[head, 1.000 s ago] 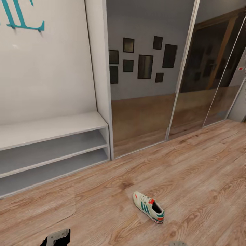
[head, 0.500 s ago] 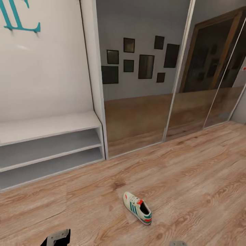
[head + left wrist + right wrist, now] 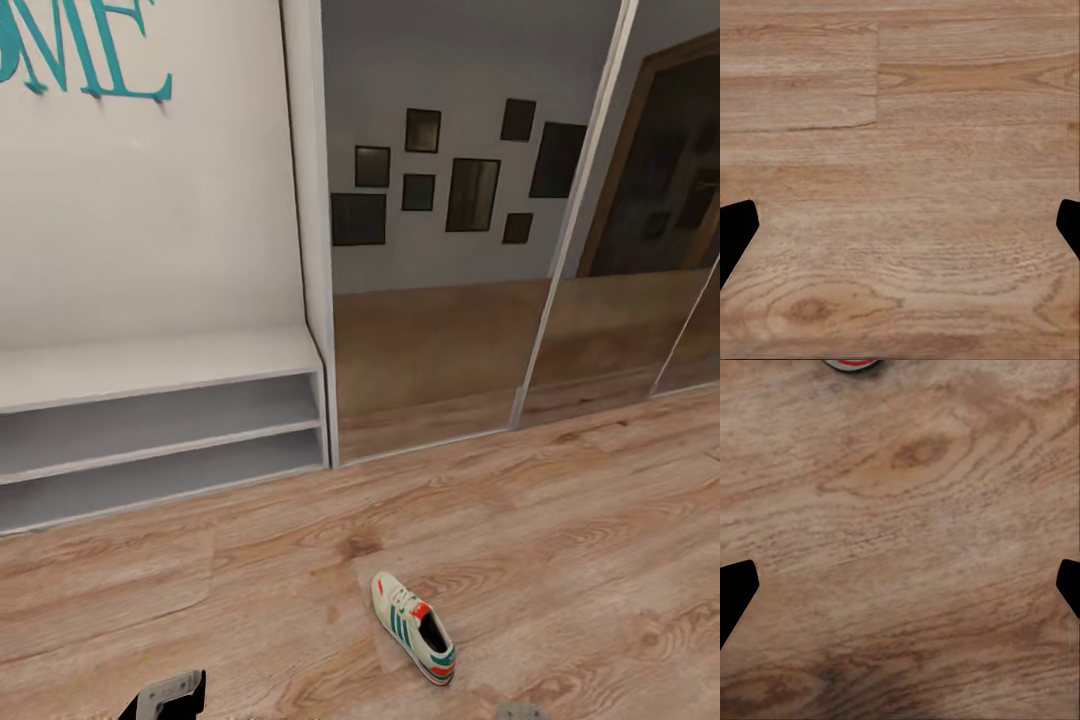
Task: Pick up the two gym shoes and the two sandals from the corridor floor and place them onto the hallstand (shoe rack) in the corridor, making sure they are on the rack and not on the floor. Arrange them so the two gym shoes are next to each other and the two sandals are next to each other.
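Both grippers spread wide, empty. One gym shoe (image 3: pixel 414 627) on corridor floor (image 3: pixel 560 520), ahead of right gripper (image 3: pixel 900 577), between both. Risk: toe-first descent pushing shoe away from hallstand (image 3: pixel 160 400).

The scene is viewed by the head camera from high up, pitched forward and down across the corridor floor (image 3: pixel 560 520) toward the hallstand (image 3: pixel 160 365) and the mirrored doors (image 3: pixel 430 250) beside it. The left gripper (image 3: pixel 165 695) is caught at the near edge of that view, with a gym shoe (image 3: pixel 412 626) ahead of it and toward the right arm's side.

Each wrist camera is aimed along its gripper's fingers, straight at the planks from close range. The left gripper's fingertips (image 3: pixel 735 232) and the right gripper's fingertips (image 3: pixel 735 592) are seen at the borders, spread wide. The floor (image 3: pixel 900 150) is shared with the head view. A shoe heel (image 3: pixel 853 364) is cut off at the edge of the right wrist picture.
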{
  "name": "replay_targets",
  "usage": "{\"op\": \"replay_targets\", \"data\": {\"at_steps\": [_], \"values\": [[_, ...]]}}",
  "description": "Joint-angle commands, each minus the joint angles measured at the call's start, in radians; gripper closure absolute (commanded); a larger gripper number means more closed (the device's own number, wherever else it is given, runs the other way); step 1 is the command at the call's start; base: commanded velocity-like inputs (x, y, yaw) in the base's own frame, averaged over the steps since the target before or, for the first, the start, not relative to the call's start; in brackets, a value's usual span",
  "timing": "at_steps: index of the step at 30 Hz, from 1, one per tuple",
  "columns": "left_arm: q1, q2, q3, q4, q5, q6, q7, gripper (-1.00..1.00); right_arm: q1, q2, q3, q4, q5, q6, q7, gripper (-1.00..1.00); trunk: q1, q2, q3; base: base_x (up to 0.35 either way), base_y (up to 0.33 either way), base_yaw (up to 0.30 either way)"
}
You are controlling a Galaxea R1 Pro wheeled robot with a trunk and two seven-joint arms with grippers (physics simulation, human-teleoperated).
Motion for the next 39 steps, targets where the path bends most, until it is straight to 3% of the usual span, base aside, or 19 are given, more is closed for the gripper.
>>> {"op": "replay_targets", "data": {"at_steps": [1,16,39], "values": [[-0.001,0.000,0.000,0.001,0.001,-0.003,0.001,-1.00,0.000,0.000,0.000,-0.002,0.001,0.006,0.000,-1.00,0.000,0.000,-0.001,0.003,-0.004,0.281],[0.000,0.000,-0.001,0.000,0.000,-0.003,0.001,-1.00,0.000,0.000,0.000,-0.002,0.001,0.007,0.000,-1.00,0.000,0.000,-0.001,0.001,-0.023,0.282],[0.000,0.000,-0.001,0.001,0.000,-0.003,0.001,-1.00,0.000,0.000,0.000,-0.002,0.006,0.005,0.000,-1.00,0.000,0.000,-0.002,0.000,-0.308,0.270]]}}
